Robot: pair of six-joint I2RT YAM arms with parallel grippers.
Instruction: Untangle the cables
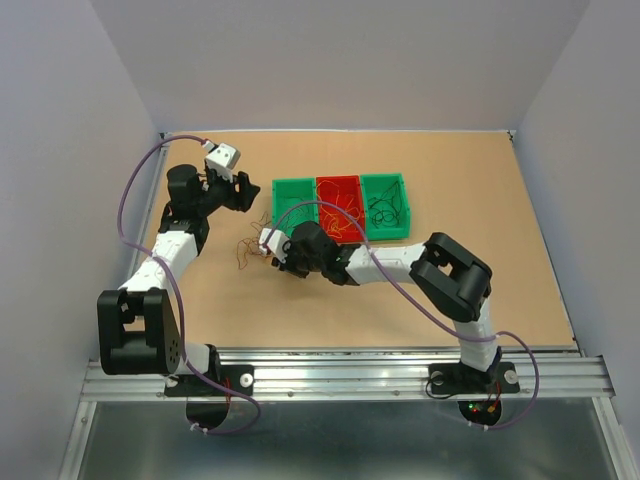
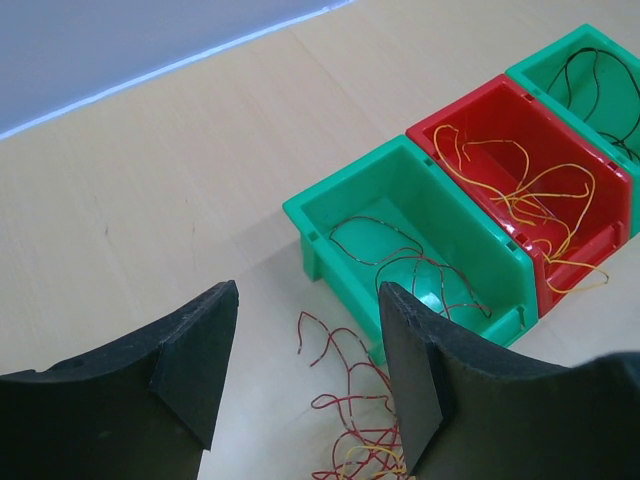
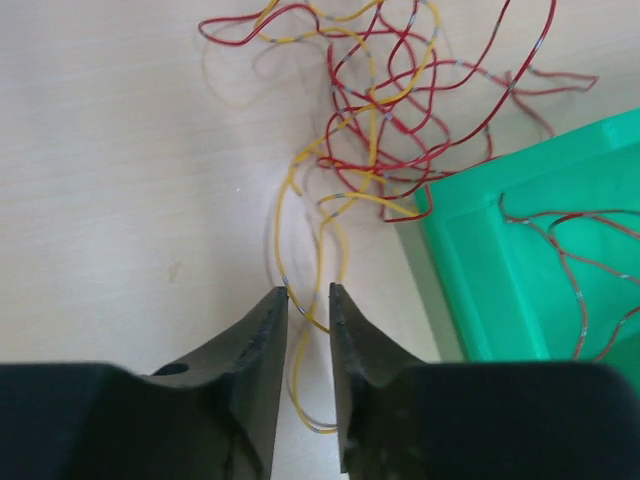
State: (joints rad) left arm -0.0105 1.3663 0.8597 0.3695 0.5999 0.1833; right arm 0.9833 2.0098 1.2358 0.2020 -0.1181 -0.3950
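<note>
Loose clump of red and yellow cables [image 3: 372, 130] on the table [image 3: 130, 200], just left of the left green bin [image 3: 470, 250]; a yellow strand [image 3: 283, 225] passes between the narrowly parted jaws of the right gripper [image 3: 308, 295], while the left gripper [image 2: 305, 300] hovers farther back, wide open and empty.

1. Bright, even light from above in all views, no glare on table [image 1: 480, 280]
2. Top view sharp, only soft weak shadows under the arms
3. Wrist views: left fingers [image 2: 190, 350] and right fingers [image 3: 262, 370] close to lens, edges soft
4. Cables [image 3: 370, 130] sharp, faint grey shadows beside them
5. Green bin [image 2: 340, 175] glossy, pale sheen on floor
</note>
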